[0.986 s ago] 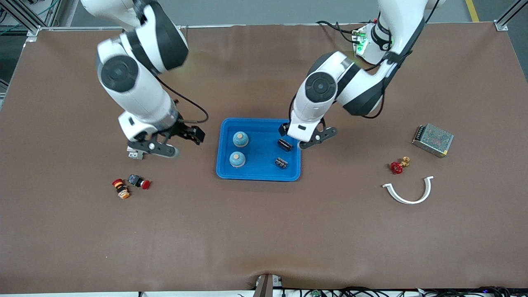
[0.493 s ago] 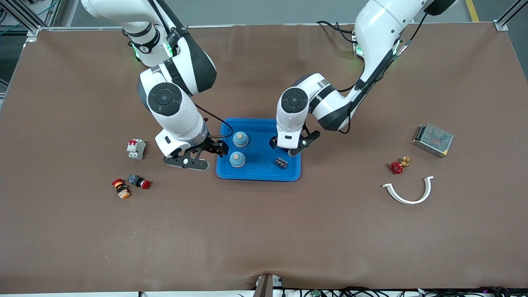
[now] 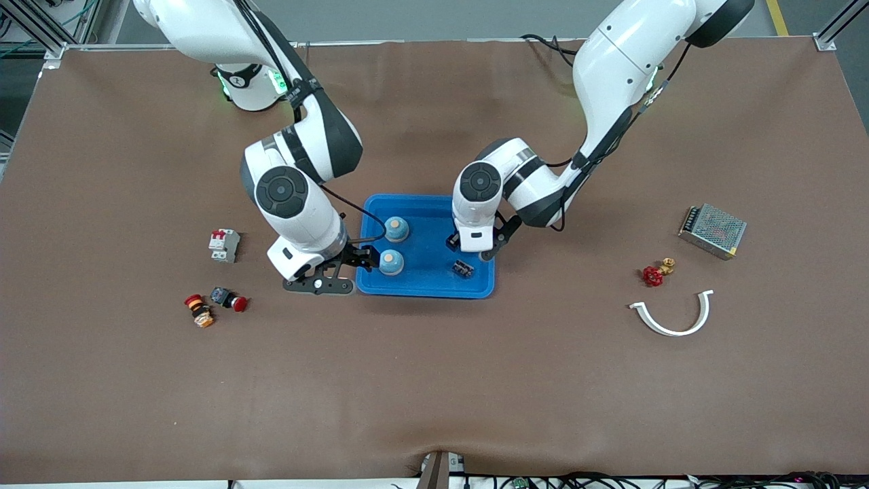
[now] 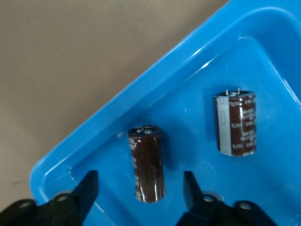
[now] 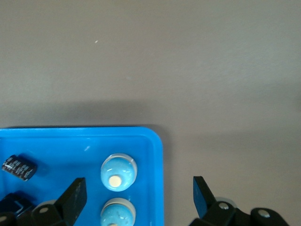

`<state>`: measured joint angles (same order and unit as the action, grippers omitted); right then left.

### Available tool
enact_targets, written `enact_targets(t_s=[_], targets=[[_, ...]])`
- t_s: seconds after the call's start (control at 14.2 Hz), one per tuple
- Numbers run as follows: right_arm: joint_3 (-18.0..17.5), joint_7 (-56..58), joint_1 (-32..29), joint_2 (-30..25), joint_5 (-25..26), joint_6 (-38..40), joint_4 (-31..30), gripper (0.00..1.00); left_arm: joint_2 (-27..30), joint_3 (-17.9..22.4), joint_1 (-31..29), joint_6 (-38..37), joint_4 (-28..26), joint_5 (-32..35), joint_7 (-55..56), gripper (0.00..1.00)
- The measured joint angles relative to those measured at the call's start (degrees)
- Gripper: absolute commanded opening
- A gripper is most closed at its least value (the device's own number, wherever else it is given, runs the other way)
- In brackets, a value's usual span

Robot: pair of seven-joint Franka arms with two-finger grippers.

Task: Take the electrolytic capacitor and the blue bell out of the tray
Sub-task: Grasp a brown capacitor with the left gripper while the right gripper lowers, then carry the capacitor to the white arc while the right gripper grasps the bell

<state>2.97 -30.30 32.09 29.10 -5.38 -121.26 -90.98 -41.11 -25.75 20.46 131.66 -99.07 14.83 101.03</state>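
Tray: shallow bright blue rectangular plastic tray [image 3: 428, 285] with raised rim, at middle of the tabletop, nearer the bases' edge than the camera's edge.
Capacitors: two dark brown cylindrical electrolytic capacitors, both lying flat inside the tray at its end toward the left arm; first capacitor [image 4: 147, 162] between the left fingers, second capacitor [image 4: 235, 123] just beside it, apart.
Bells: two blue dome-shaped bells with pale tops [image 5: 118, 172], upright in the tray at its end toward the right arm.
Left gripper [image 4: 141, 197]: low over the tray, fingers [image 4: 87, 190] standing on both sides of the first capacitor, not yet pressed on it; placed so, probably, to clamp across the round body.
Right gripper [image 5: 138, 200]: spread wide, nothing inside; fingers straddling the tray's short rim, near the bell closest to the camera [image 3: 390, 261]; lined up, probably, for that bell.
Change from one second ago: left gripper came down lower over the tray, right arm moved in to its rim; right gripper was out over bare tabletop near the small white breaker [image 3: 223, 244]; left fingers now narrower than then.
Task state: nothing taken out yet.
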Motion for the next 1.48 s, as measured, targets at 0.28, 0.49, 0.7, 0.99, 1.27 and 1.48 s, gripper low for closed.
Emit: enact_targets(t_s=[0.28, 0.49, 0.7, 0.99, 1.27, 1.48], targets=[[-0.21, 0.04, 2.57, 2.98, -0.40, -6.28, -0.92, 1.00, -1.09, 0.04, 0.00, 0.59, 0.03, 2.67, 2.89, 0.13], [-0.22, 0.01, 4.21, 4.12, -0.40, -8.57, -2.00, 1.00, -1.15, 0.20, -0.02, 0.75, 0.23, 2.79, 2.89, 0.00], [-0.04, 0.04, 4.25, 4.97, -0.39, -11.03, -3.63, 1.00, -0.92, 0.32, -0.53, 0.75, 1.17, 2.91, 2.89, 0.00], [-0.11, 0.41, 4.48, 5.75, -0.39, -15.65, -7.27, 1.00, 2.65, 0.37, -3.70, -1.30, 2.33, 3.08, 2.31, 0.00], [-0.16, 0.39, 6.17, 7.33, -0.39, -18.04, -7.92, 1.00, 8.32, 0.29, -8.15, -8.97, 2.46, 3.08, -5.15, 0.00], [-0.16, 0.38, 6.72, 8.28, -0.39, -19.45, -8.56, 1.00, 11.26, 0.25, -12.33, -14.13, 2.40, 3.08, -14.05, 0.00]])
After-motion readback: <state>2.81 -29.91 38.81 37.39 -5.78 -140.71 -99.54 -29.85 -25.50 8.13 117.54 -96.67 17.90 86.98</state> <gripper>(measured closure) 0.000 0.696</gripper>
